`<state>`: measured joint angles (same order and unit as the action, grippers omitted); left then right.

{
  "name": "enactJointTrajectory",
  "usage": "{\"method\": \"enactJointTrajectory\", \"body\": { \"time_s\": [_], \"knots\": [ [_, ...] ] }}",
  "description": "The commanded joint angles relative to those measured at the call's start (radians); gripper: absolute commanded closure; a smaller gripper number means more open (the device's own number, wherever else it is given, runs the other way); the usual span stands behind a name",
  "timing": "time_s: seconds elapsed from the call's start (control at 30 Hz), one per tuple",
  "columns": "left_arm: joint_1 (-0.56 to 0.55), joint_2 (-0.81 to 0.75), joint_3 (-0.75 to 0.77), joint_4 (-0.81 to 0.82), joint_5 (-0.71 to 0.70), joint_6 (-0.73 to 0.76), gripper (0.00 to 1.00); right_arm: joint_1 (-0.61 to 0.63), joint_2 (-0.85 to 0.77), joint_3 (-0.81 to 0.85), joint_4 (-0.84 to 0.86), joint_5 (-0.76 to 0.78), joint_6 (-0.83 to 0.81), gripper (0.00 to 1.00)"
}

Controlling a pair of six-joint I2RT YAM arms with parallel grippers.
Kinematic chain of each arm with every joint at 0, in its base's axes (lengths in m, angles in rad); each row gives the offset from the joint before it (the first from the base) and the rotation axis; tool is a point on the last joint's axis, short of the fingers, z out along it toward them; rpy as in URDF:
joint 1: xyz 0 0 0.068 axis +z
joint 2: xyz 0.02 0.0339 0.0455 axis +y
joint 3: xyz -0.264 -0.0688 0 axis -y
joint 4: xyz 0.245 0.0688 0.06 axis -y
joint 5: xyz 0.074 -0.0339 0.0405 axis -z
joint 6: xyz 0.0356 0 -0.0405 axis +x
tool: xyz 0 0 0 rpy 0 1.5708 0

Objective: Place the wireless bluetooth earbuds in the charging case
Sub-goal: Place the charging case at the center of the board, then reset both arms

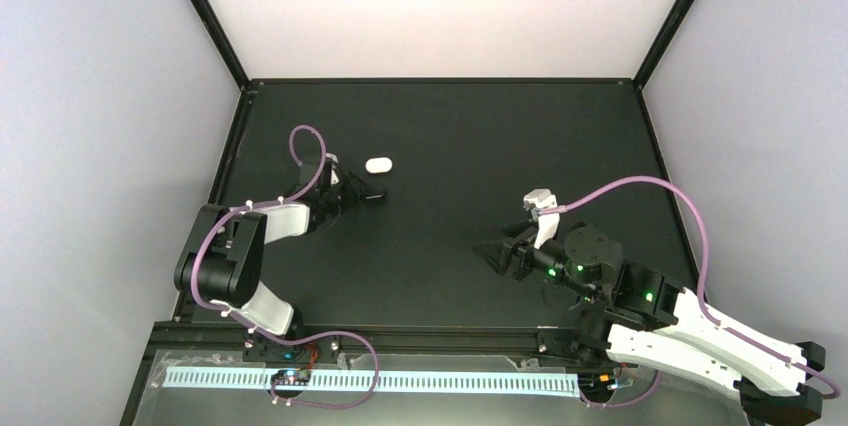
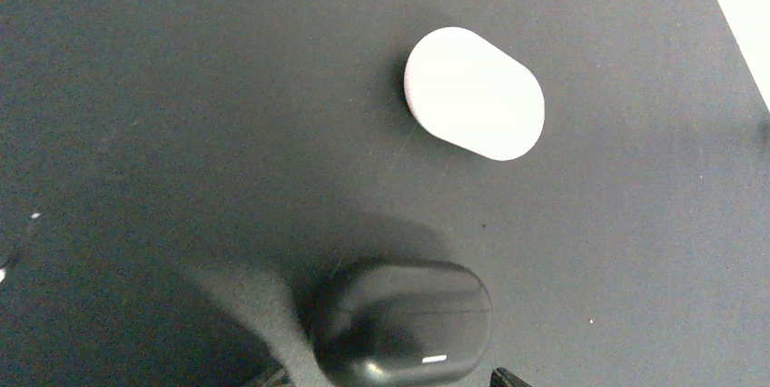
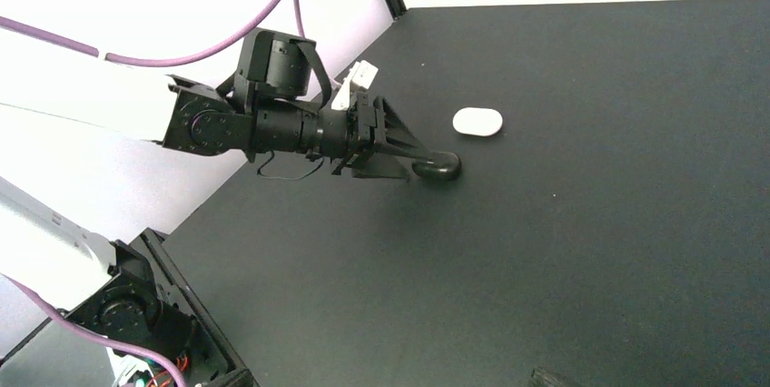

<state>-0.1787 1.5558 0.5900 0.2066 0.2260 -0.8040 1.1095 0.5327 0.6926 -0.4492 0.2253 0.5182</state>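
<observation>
No wireless bluetooth earbuds show in any view. Two shut pill-shaped charging cases lie at the table's back left. One is a white case (image 1: 378, 164) (image 2: 474, 93) (image 3: 478, 121). The other is a glossy black case (image 1: 372, 196) (image 2: 399, 328) (image 3: 438, 165), just nearer. My left gripper (image 1: 365, 196) is low over the black case. Its fingertips (image 2: 505, 378) flank the case with a thin gap, so it is open. My right gripper (image 1: 492, 254) hovers open and empty over the mat, right of centre.
The black mat (image 1: 450, 126) ends at a raised black frame, with white walls behind it. The right arm's purple cable (image 1: 640, 186) loops above the mat. In the right wrist view two fingertips show, at the bottom edge.
</observation>
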Motion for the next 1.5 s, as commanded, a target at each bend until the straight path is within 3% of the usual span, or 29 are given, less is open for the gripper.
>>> {"method": "enactJointTrajectory", "body": {
  "time_s": [0.0,0.53,0.67,0.77,0.8,0.9,1.0,1.17,1.23,1.37,1.47],
  "knots": [
    [-0.013,0.042,0.059,-0.029,0.018,0.018,0.43,0.003,-0.012,-0.010,0.013,0.009,-0.006,0.21],
    [-0.048,0.078,0.096,-0.012,0.043,0.000,0.42,0.003,0.000,0.001,0.004,0.019,-0.020,0.21],
    [-0.047,-0.091,0.051,-0.087,-0.045,0.016,0.32,0.003,-0.014,0.004,-0.007,0.040,-0.019,0.21],
    [-0.048,-0.253,0.055,-0.194,-0.107,0.060,0.06,0.003,-0.017,0.001,0.003,0.108,0.003,0.19],
    [-0.049,-0.317,0.068,-0.241,-0.123,0.081,0.02,0.003,-0.013,0.004,0.004,0.147,0.021,0.18],
    [-0.051,-0.458,0.147,-0.426,-0.182,0.161,0.01,0.003,0.011,0.041,-0.023,0.310,0.068,0.16],
    [-0.056,-0.579,0.232,-0.620,-0.263,0.256,0.01,0.003,0.026,0.100,-0.054,0.480,0.046,0.02],
    [-0.059,-0.772,0.254,-0.715,-0.357,0.383,0.01,-0.002,0.069,0.167,-0.033,0.641,-0.034,0.00],
    [-0.059,-0.835,0.233,-0.710,-0.367,0.421,0.01,-0.039,0.145,0.222,-0.070,0.618,0.012,0.00],
    [-0.061,-0.889,0.203,-0.685,-0.361,0.463,0.01,-0.223,0.328,0.323,-0.152,0.381,0.143,0.00],
    [-0.071,-0.886,0.190,-0.669,-0.350,0.484,0.01,-0.310,0.380,0.273,-0.150,0.384,0.194,0.00]
  ]
}}
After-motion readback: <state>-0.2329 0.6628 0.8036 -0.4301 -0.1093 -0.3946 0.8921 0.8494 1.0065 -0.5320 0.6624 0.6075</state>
